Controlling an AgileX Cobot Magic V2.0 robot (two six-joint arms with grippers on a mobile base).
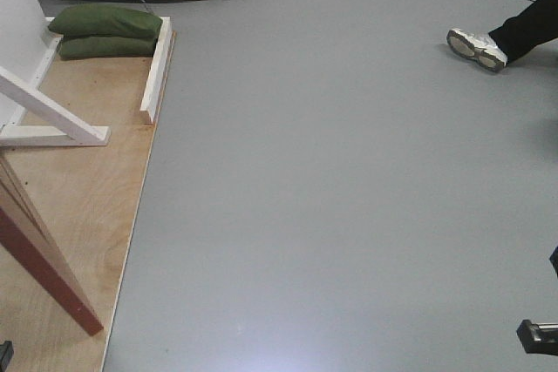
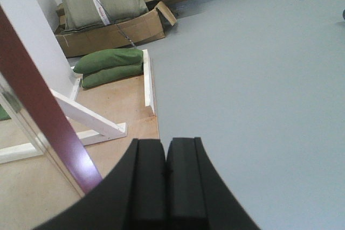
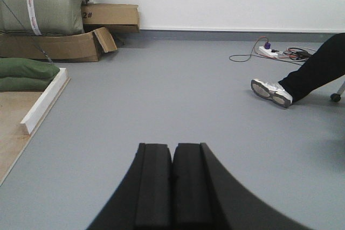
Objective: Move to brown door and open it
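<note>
The brown door shows only as a dark red-brown edge [image 1: 39, 259] at the lower left of the front view, standing on a plywood platform [image 1: 83, 189]. It also runs as a slanted maroon strip [image 2: 40, 103] in the left wrist view. No handle is in view. My left gripper [image 2: 166, 146] is shut and empty, just right of the door's edge, above the platform's border. My right gripper [image 3: 173, 149] is shut and empty, over bare grey floor, away from the door.
White wooden braces [image 1: 52, 115] and a white rail [image 1: 157, 67] stand on the platform, with green sandbags [image 1: 106, 30] behind. Cardboard boxes [image 3: 70, 44] line the back wall. A person's leg and shoe [image 1: 478, 48] and a power strip with cables [image 3: 269, 52] lie at the right.
</note>
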